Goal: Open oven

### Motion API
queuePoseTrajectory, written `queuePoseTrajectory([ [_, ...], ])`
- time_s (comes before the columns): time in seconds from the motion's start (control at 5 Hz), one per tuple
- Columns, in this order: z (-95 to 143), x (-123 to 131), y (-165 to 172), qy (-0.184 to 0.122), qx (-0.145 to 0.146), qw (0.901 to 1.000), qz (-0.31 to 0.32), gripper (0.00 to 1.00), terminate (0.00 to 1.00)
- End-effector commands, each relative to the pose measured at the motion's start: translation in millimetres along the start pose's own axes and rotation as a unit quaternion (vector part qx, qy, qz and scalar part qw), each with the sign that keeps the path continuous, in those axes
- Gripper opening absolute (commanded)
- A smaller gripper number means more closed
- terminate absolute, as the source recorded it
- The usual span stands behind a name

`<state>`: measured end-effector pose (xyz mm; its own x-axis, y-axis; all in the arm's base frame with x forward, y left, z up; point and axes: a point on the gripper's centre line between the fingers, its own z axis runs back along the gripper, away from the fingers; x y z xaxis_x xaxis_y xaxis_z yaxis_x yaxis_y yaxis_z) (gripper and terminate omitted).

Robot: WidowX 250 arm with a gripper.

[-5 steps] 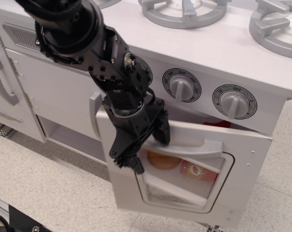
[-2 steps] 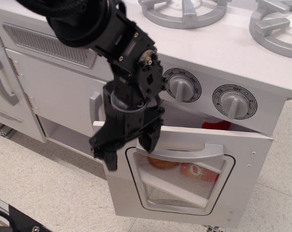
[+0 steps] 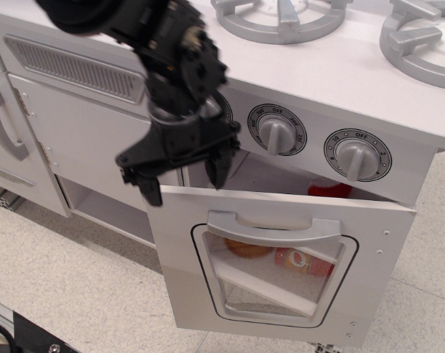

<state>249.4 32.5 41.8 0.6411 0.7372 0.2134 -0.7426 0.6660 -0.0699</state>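
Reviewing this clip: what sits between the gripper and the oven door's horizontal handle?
Only bare white door panel, as the single view shows. The open gripper hangs at the top edge of the oven door; its handle is untouched.

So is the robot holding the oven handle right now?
No, its fingers are spread open above the oven door's top edge, clear of the grey handle.

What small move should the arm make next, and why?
Probably move the black end effector behind the free left edge of the white oven door with the clear window and wide grey handle, then swing it further outward. The door is only partly open, swung outward, and the end effector hovers open just above its upper left edge, holding nothing.
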Motion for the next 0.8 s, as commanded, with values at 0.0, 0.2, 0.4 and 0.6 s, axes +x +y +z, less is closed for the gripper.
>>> queuePoseTrajectory([
  [0.0,3,52,-14,-0.008,0.001,0.9988,-0.048,1.00,0.00],
  [0.2,-10,53,-18,-0.028,0.014,0.9940,-0.105,1.00,0.00],
  [0.4,-24,50,-20,-0.032,0.019,0.9908,-0.130,1.00,0.00],
  [0.6,-41,44,-16,-0.023,0.010,0.9906,-0.134,1.00,0.00],
])
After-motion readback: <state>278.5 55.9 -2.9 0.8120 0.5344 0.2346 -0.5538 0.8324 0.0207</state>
